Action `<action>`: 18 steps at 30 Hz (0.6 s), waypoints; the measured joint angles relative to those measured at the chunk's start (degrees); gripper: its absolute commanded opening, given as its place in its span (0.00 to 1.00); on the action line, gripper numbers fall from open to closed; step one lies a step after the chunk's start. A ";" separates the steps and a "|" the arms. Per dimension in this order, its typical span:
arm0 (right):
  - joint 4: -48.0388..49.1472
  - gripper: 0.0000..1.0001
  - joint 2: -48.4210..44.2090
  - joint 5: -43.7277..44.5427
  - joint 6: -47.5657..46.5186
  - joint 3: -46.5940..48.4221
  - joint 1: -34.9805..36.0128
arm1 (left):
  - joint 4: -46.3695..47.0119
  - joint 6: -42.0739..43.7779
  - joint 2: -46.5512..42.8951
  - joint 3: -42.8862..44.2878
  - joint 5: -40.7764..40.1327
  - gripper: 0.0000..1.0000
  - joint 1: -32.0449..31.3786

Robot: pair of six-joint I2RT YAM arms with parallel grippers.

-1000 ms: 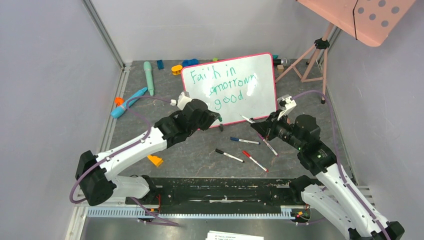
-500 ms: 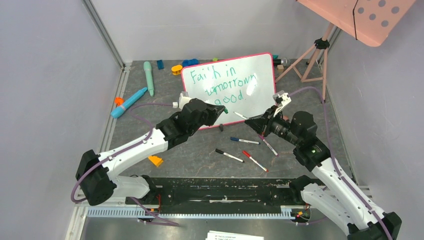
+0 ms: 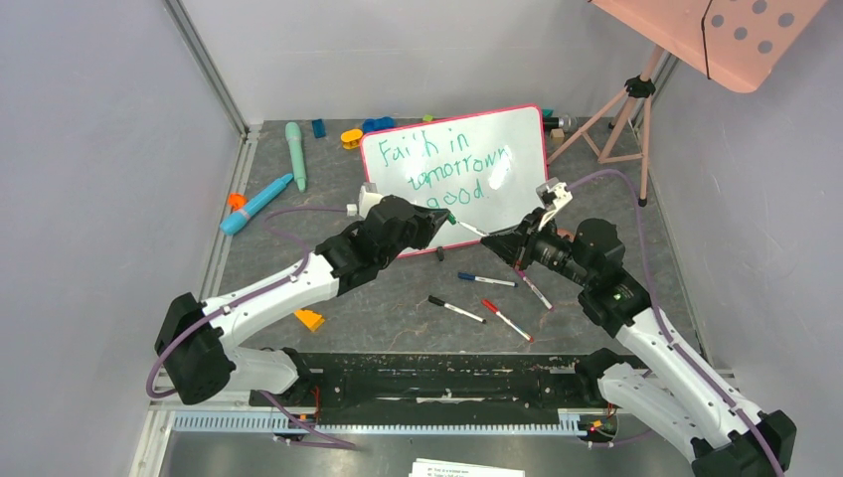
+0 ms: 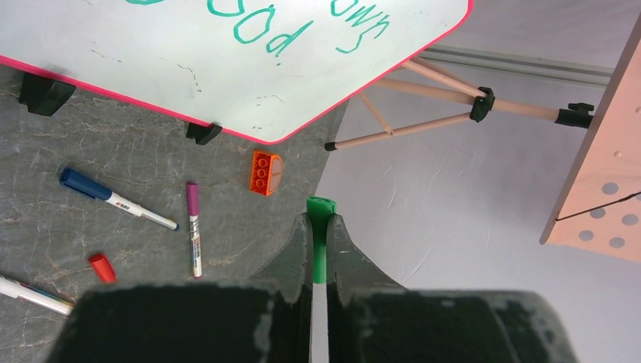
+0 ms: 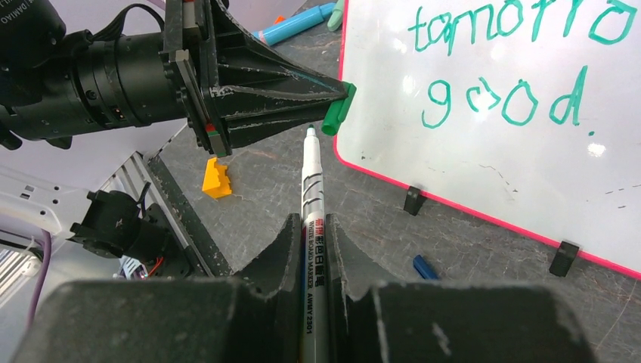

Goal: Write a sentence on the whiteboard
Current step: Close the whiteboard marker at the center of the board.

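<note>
The whiteboard (image 3: 517, 204) with a pink-red rim stands tilted at the back of the table. The green sentence (image 3: 447, 164) on it reads "Faith in tomorrow good". My left gripper (image 3: 438, 221) is shut on a green marker cap (image 4: 320, 227), just in front of the board's lower left edge. My right gripper (image 3: 500, 241) is shut on a silver whiteboard marker (image 5: 311, 197). The marker's green tip points at the cap (image 5: 337, 110) and lies very near it, slightly apart. The board (image 5: 491, 159) and the word "good" (image 5: 506, 98) show in the right wrist view.
Blue (image 3: 485, 280), black (image 3: 455, 309), red (image 3: 507, 320) and purple (image 3: 535, 288) markers lie in front of the board. A pink tripod (image 3: 621, 109) carries a dotted panel (image 3: 716, 35) at the right. Teal toys (image 3: 295, 154) and an orange block (image 3: 309, 319) lie at the left.
My right gripper has moved left and up with the marker toward my left gripper. The left gripper has shifted a little right with the cap. Tip and cap are now close together.
</note>
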 measured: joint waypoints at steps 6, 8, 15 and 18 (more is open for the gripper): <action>0.22 0.00 0.13 0.07 0.00 -0.79 0.31 | 0.44 -0.02 0.02 0.00 0.00 0.02 0.31; 0.17 0.00 0.22 0.07 0.00 -1.07 0.35 | 0.44 -0.02 0.02 0.00 0.00 0.02 0.31; 0.39 0.00 0.74 0.28 -0.02 -1.18 0.37 | 0.74 -0.04 0.02 0.00 0.04 0.02 0.31; 0.52 0.00 1.14 0.55 0.00 -1.18 0.46 | 0.74 -0.04 0.02 0.00 0.07 0.02 0.31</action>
